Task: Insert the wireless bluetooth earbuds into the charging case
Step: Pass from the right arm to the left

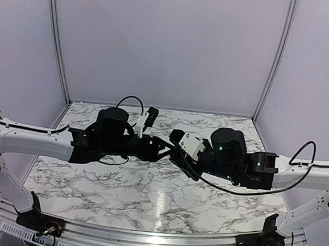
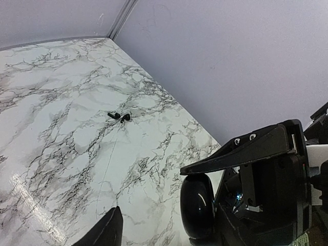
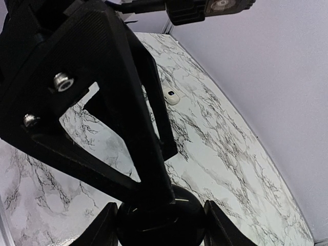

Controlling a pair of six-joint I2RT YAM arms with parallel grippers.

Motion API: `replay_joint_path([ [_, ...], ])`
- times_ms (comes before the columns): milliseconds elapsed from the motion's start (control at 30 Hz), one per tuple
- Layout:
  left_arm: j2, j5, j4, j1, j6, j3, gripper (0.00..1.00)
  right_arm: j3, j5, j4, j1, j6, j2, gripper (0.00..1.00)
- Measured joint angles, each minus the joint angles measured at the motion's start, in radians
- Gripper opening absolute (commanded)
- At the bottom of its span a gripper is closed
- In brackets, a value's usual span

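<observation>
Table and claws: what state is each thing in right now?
earbuds: loose on the table, side by side.
charging case: gripped by the right claw, lid state unclear.
right claw: shut on the charging case.
left claw: open, at the charging case.

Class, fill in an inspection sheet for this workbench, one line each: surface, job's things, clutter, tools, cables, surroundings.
Surface: marble-patterned tabletop, with a patch of glare near the front.
Job's things: two black earbuds lying together on the tabletop; black case held by the right tool.
Clutter: small white thing on the tabletop.
Tools: right tool shut on the case; left tool open, one fingertip at the case.
Cables: black cable sagging under the right arm; black loop above the left arm.
Surroundings: plain pale walls; metal rail at the near edge.
</observation>
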Motion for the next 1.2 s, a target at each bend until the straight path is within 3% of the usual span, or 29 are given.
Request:
replay_joint_path([
  [300,0.026,0.02,0.033,-0.004,-0.017,0.001,0.58,0.0,0.019,0.0,0.0,0.0,0.003,0.37],
  [533,0.045,0.038,0.04,-0.005,-0.026,0.018,0.43,0.0,0.026,0.003,0.0,0.0,0.009,0.37],
  [833,0.056,0.055,0.049,-0.005,-0.03,0.029,0.44,0.0,0.031,0.011,0.0,-0.007,0.01,0.37],
  [1100,0.056,0.063,0.056,-0.005,-0.029,0.032,0.25,0.0,0.042,0.013,0.0,-0.007,0.01,0.4],
  [1200,0.056,0.063,0.06,-0.005,-0.028,0.032,0.18,-0.004,0.041,0.018,0.0,-0.008,0.01,0.46],
])
